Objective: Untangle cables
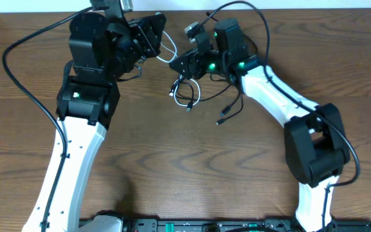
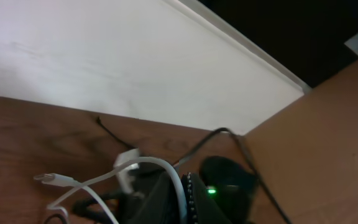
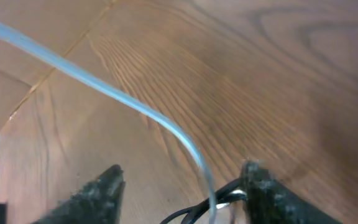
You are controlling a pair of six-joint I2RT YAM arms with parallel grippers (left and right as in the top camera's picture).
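Note:
The white cable (image 1: 168, 51) runs from my left gripper (image 1: 154, 33) down into a loose tangle with the black cable (image 1: 232, 108) at the table's middle back. In the left wrist view my left gripper (image 2: 184, 182) is shut on the white cable (image 2: 166, 167), whose plug end (image 2: 50, 180) lies to the left. My right gripper (image 1: 180, 64) hovers just right of it, over the tangle. In the right wrist view its fingers (image 3: 182, 183) stand wide apart; the white cable (image 3: 135, 106) passes between them and the black cable (image 3: 197, 211) loops by the right finger.
The wooden table (image 1: 192, 161) carries the tangle near its back edge. A black plug end (image 1: 220, 120) lies right of the loops. The two arms' thick black wires (image 1: 18, 71) arch above. A white wall (image 2: 104, 56) is behind the table.

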